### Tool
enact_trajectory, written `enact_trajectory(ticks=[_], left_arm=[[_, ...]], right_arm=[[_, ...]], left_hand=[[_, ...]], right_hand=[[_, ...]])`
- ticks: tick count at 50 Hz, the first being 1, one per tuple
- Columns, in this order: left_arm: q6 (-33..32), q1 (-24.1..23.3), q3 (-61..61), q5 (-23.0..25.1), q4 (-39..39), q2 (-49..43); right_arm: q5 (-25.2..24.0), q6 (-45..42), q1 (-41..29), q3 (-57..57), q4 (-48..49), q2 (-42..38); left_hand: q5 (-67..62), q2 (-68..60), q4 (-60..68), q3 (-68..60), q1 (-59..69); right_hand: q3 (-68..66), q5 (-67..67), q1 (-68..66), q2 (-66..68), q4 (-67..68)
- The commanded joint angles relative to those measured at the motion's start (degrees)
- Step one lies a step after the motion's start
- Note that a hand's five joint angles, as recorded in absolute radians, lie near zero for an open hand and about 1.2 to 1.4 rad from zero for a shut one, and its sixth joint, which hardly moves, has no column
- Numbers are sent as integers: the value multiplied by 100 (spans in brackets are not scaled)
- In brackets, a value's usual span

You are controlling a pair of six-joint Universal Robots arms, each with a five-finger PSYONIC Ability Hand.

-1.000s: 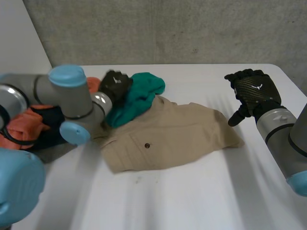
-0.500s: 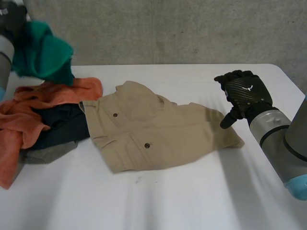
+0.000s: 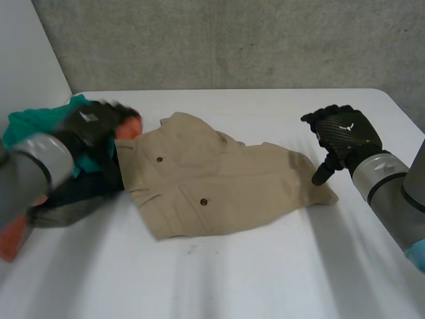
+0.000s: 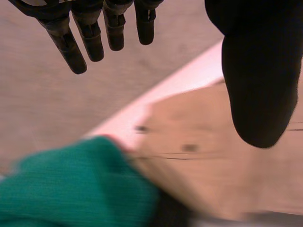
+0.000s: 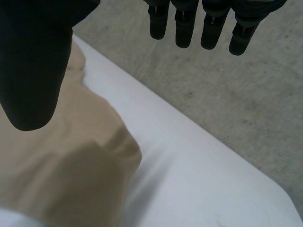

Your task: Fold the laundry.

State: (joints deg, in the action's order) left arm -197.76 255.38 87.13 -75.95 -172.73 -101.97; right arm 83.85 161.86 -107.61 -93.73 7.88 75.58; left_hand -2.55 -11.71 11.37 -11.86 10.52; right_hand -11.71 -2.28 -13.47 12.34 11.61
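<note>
Since the earlier frame the green garment (image 3: 25, 121) has been lowered onto the pile (image 3: 76, 193) beneath the left hand (image 3: 93, 133), held wide. Beige shorts (image 3: 212, 179) are spread between it and the right hand (image 3: 342, 136), likewise wide.

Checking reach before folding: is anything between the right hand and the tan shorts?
Nothing visible does. The open right hand hangs at one end of the shorts; the green cloth lies by the other.

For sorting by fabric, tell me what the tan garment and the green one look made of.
Tan garment: likely woven cotton twill, matte; flat smooth face, crisp seams, small buttons. Green garment: probably a soft knit, matte; fine ribbed texture.
</note>
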Motion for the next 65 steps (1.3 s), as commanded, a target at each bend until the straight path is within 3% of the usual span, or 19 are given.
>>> enact_trajectory(ticks=[1,8,14,17,18,20,23,27,31,35,39,41,42,44,46,47,51,56,65], left_arm=[[343,-1050,937,29,-338,-243],[343,-1376,780,-911,-1376,-1227],[159,-1482,419,-1193,-1544,-1852],[19,-1473,278,-1246,-1579,-2055],[-34,-1438,174,-1281,-1614,-2116],[-52,-1342,-54,-1456,-1728,-2056],[-26,-1271,-511,-1790,-1851,-1706],[-70,-1271,-1276,-1941,-2220,-1160],[-96,-1323,-2416,-1652,-2782,-825],[0,-1630,-3192,-1169,-2503,-912],[211,-2070,-3387,-422,-1835,-1316],[369,-2360,-3186,79,-1484,-1597],[457,-2683,-2854,559,-1274,-1946],[475,-2887,-2615,870,-1228,-2195],[458,-3186,-2307,1214,-1210,-2546],[379,-3361,-2149,1328,-1193,-2756],[-7,-3582,-1902,1215,-1219,-2838],[-272,-3486,-1832,960,-1368,-2180],[334,-2450,-1164,-112,-1439,-659]], right_arm=[[-245,-453,39,12,-436,-105],[-369,-963,56,-75,-472,-395],[-387,-1087,179,-181,-217,-562],[-404,-1078,240,-269,-94,-562],[-413,-1078,258,-304,-33,-545],[-413,-1078,276,-322,20,-519],[-413,-1078,276,-322,38,-387],[-413,-1061,311,-339,38,-194],[-413,-955,433,-400,47,17],[-448,-815,601,-401,64,114],[-501,-727,768,-357,38,132],[-501,-700,873,-322,29,132],[-501,-691,943,-296,20,132],[-519,-683,1049,-269,-23,132],[-519,-674,1137,-234,-94,132],[-519,-665,1198,-208,-137,115],[-519,-647,1295,-190,-155,106],[-536,-595,1313,-146,-173,132],[-633,-595,821,-93,-699,632]], left_hand=[[255,171,-137,186,-52],[255,171,-137,186,-52],[255,171,-137,186,-52],[-1658,-1742,1776,-1727,1861],[-3998,-4082,4116,-4068,4201],[-6734,-6818,6852,-6804,6937],[-6745,-6829,6863,-6814,6948],[-6745,-6829,6863,-6814,6948],[-6745,-6829,6863,-6814,6948],[-6745,-6829,6863,-6814,6948],[-6745,-6829,6863,-6814,6948],[-6745,-6829,6863,-6814,6948],[-6745,-6829,6863,-6814,6948],[-5275,-5358,5393,-5344,5478],[-2150,-2233,2268,-2219,2353],[210,127,-92,141,-7],[255,171,-137,186,-52],[255,171,-137,186,-52],[255,171,-137,186,-52]], right_hand=[[171,228,347,-234,-161],[171,228,347,-234,-161],[171,228,347,-234,-161],[171,228,347,-234,-161],[171,228,347,-234,-161],[171,228,347,-234,-161],[171,228,347,-234,-161],[171,228,347,-234,-161],[171,228,347,-234,-161],[171,228,347,-234,-161],[171,228,347,-234,-161],[171,228,347,-234,-161],[171,228,347,-234,-161],[171,228,347,-234,-161],[171,228,347,-234,-161],[171,228,347,-234,-161],[171,228,347,-234,-161],[171,228,347,-234,-161],[171,228,347,-234,-161]])
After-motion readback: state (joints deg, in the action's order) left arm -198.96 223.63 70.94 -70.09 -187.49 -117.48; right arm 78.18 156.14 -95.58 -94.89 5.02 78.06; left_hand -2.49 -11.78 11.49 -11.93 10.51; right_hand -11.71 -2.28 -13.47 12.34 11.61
